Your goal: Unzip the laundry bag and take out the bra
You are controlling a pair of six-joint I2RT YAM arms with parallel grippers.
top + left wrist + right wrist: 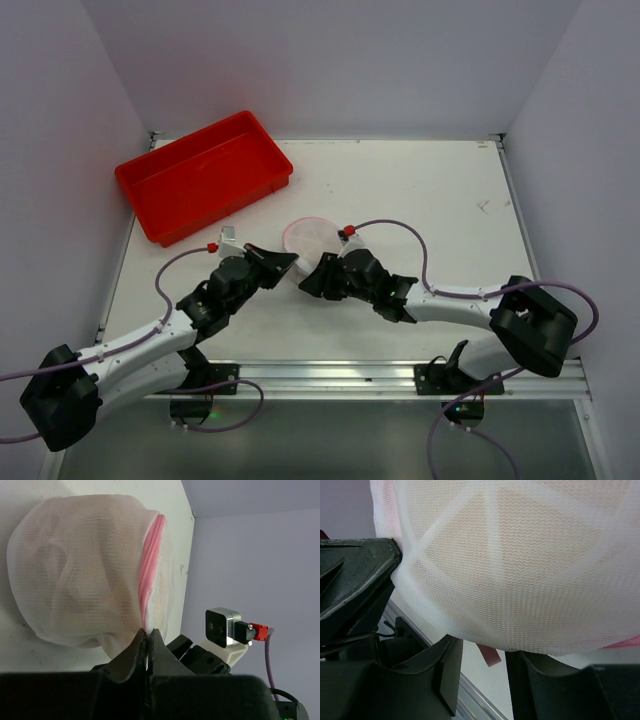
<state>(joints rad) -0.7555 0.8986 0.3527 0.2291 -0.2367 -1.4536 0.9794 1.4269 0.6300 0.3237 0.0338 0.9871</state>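
The laundry bag [307,236], a round white mesh pouch with a pink zipper rim [148,575], lies mid-table between both arms. The bra [75,580] shows through the mesh as a beige-peach padded shape, also in the right wrist view [530,555]. My left gripper [148,631] is shut on the bag's edge at the near end of the zipper. My right gripper [484,656] is open under the bag's near side. A small dull-pink tab [488,655] hangs from the bag between its fingers, touching neither.
A red plastic tray [205,175] stands at the back left. White walls close in the table on three sides. A metal rail [330,375] runs along the near edge. The right arm's wrist camera [222,627] sits close beside my left fingers.
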